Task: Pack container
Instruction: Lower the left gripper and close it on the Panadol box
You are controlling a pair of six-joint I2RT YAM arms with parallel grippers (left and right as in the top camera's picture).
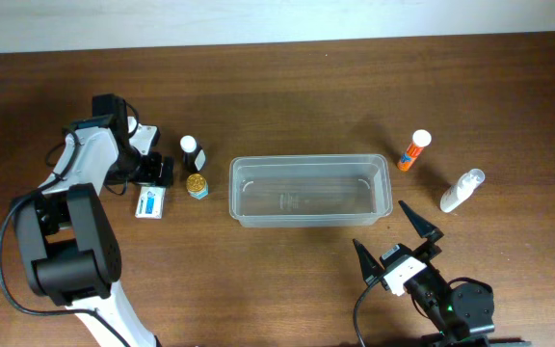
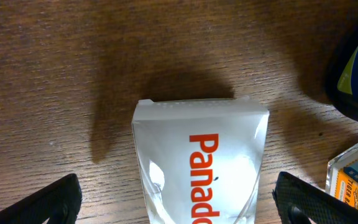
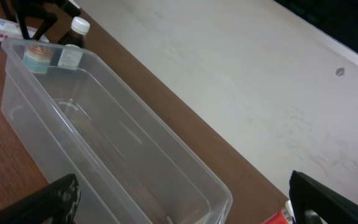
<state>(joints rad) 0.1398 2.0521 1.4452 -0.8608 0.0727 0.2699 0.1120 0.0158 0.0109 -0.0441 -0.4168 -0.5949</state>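
Brown wooden table seen from overhead, with the clear, see-through rectangular plastic container lying near its centre, long side across the view, open top upward and its bare floor showing. To the left of the container stood a dark bottle with a white cap and, just below it in the view, a small jar with a gold lid; a small white and blue carton lay further left. To the right of the container lay an orange and white tube and a white spray bottle. The left gripper was lowered near the bottle and jar; in the left wrist view the left gripper was released, jaws spread wide on either side of a white cardboard box with red lettering, a gap showing between each finger and the box. The right gripper hung near the table's front edge, just before the container's right end, likewise released and grasping nothing; the right wrist view looked along the container between the spread fingers, with the bottle and jar visible beyond its far end
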